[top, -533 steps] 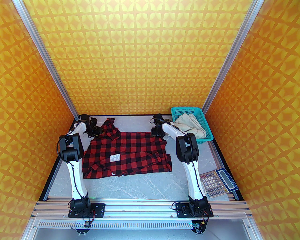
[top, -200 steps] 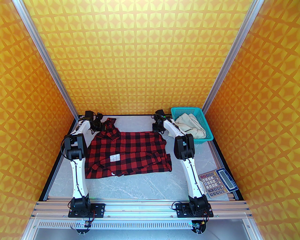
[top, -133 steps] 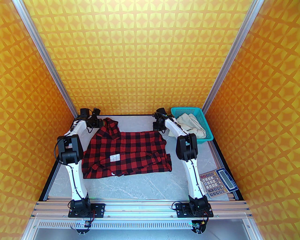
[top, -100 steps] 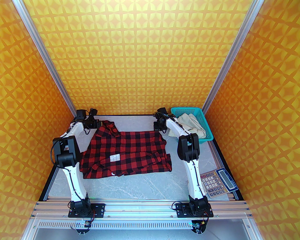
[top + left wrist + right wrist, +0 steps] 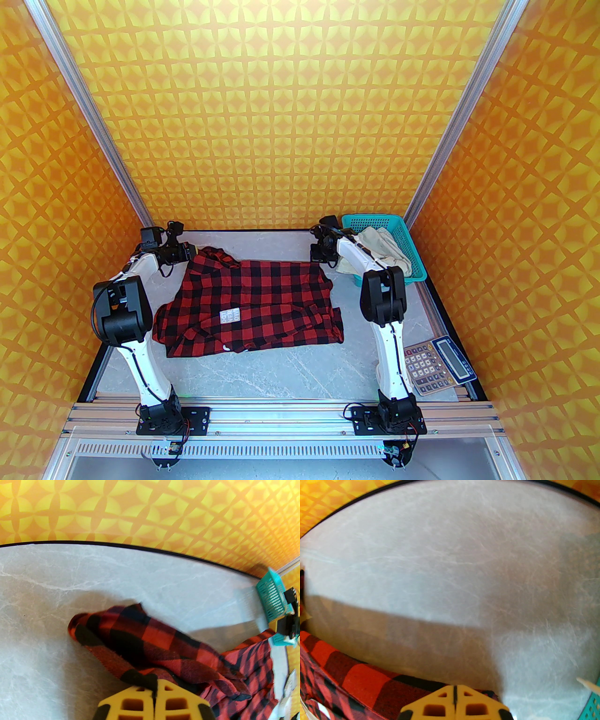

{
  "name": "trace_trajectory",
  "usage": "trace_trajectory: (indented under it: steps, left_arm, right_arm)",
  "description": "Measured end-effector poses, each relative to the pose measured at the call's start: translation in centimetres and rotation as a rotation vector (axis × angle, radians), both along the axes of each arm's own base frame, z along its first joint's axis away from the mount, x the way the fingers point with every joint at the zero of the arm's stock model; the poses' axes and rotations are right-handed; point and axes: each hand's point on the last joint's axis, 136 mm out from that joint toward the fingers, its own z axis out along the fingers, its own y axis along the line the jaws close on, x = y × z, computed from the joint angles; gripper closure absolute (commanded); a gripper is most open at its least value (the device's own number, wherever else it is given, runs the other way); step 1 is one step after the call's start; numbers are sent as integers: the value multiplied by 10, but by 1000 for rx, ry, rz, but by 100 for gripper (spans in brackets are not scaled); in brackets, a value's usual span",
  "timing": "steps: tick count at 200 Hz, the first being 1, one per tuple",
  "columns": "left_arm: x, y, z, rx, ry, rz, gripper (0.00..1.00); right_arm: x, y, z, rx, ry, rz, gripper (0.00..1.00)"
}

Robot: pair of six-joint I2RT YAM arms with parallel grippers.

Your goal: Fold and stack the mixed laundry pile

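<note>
Top external: right arm covers part of the trousers. Left gripper and right gripper each pinch the shirt at its far edge, fingers together.

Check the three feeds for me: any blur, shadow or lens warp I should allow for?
Top external: sharp and evenly lit, the checked shirt crisp. Left wrist: fisheye bows the table edge; shirt folds slightly soft, wall glowing bright at upper left. Right wrist: table surface smeared with blur, a broad shadow band across it, far edge strongly curved.
</note>
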Motion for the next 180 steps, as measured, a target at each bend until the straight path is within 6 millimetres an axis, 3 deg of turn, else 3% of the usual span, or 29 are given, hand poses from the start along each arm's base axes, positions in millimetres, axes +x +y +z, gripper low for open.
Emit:
trace_trajectory:
  steps: [40,83,121,180]
  left_arm:
    - [-2,-3,11,-59,7,3,100]
    - [-6,-5,24,-82,-10,11,100]
    - [-28,-7,15,-107,16,29,100]
    - [-59,-4,7,-121,13,62,100]
  right_arm:
    - [0,2,20,16,-33,5,100]
    - [-7,0,10,11,-7,5,100]
    - [-24,-4,1,4,27,5,100]
    - [-44,-6,11,20,12,7,100]
